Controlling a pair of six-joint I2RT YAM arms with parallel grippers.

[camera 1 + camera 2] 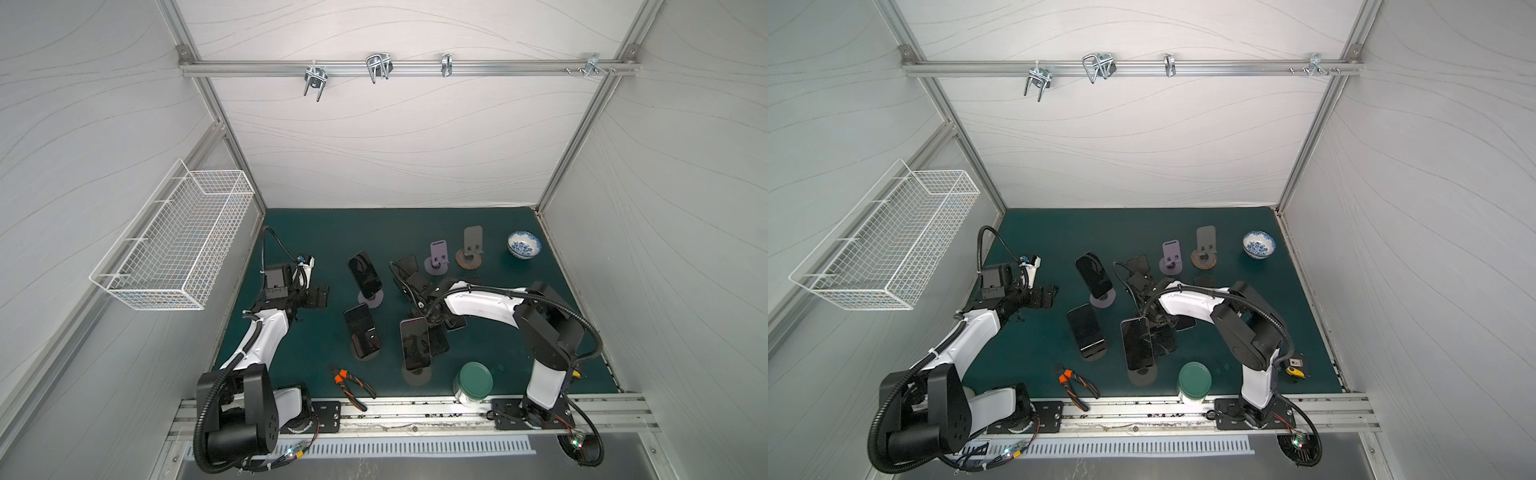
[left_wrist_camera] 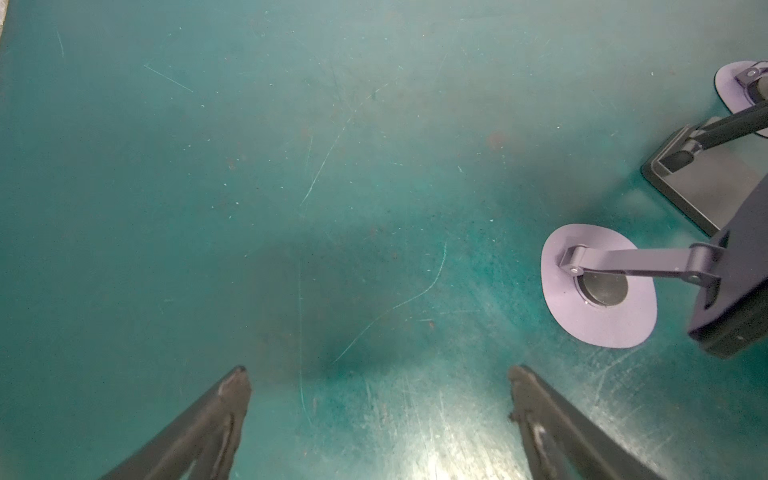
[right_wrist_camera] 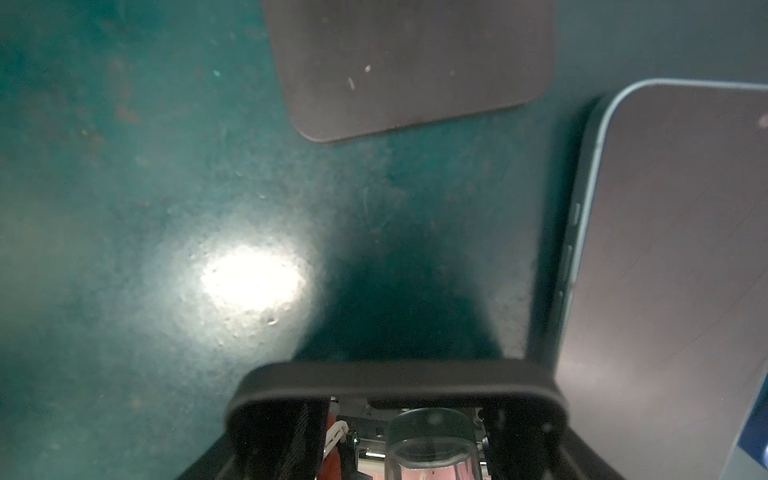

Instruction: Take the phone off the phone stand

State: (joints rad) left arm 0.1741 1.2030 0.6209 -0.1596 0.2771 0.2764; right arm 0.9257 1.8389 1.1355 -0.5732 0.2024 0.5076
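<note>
A phone (image 3: 374, 376) is held clear of any stand, low over the green mat (image 3: 124, 208).
It is clamped by its long edges between the narrow jaws of the right gripper (image 3: 397, 415); the left gripper (image 2: 378, 374) is spread wide, empty. The slab is judged stiff, slick-faced and breakable, so its edges are best taken.

A patterned bowl (image 1: 524, 244), green-lidded jar (image 1: 473, 382) and orange-handled pliers (image 1: 351, 384) sit on the mat (image 1: 324, 232).

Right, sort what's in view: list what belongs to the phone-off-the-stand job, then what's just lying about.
Job: rear phone, middle phone, front phone, all propped on stands.

Lying about: bowl, pliers, green-lidded jar, wire basket.
</note>
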